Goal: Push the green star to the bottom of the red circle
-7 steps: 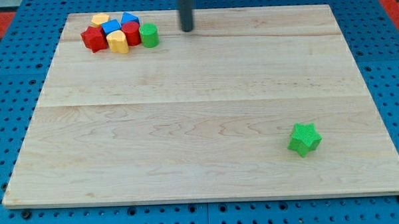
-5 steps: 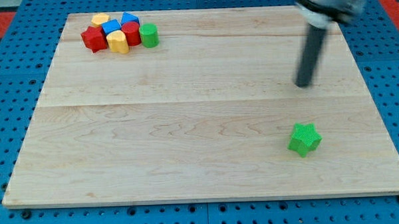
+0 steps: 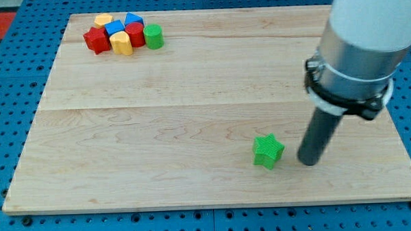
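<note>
The green star [image 3: 268,152] lies on the wooden board [image 3: 192,116] toward the view's lower right. My tip [image 3: 308,162] stands just to the star's right, a small gap away. The red circle [image 3: 135,33] sits in a tight cluster at the board's top left, far from the star.
The cluster at the top left also holds a red star-like block [image 3: 96,40], a yellow block [image 3: 121,44], another yellow block [image 3: 103,21], two blue blocks [image 3: 115,27] [image 3: 133,19] and a green cylinder [image 3: 153,36]. The arm's white body [image 3: 367,34] hangs over the board's right side.
My tip swept from the board's top middle down to the lower right. The green star has moved left, from the right of its present spot.
</note>
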Available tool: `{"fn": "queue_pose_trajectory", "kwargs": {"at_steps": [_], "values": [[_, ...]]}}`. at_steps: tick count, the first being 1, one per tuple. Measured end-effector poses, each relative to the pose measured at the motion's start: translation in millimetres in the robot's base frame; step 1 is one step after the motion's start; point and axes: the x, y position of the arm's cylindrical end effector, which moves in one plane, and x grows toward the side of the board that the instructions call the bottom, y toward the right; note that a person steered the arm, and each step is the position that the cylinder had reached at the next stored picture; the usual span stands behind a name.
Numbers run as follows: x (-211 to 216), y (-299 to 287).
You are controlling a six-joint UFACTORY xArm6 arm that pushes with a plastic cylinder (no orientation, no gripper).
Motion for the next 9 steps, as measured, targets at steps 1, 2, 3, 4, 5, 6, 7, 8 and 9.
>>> {"fn": "queue_pose_trajectory", "kwargs": {"at_steps": [1,2,3,4,5,6,7,8,9], "values": [[-45.3,-93.5],[-79.1,-158.9],[-77.5,-86.6],[-32.0,-83.1],[-16.4,-149.4],[-63.7,-206.0],[-129.7,-258.4],[-183.2,-295.4],[-165.1,-280.7]]}}
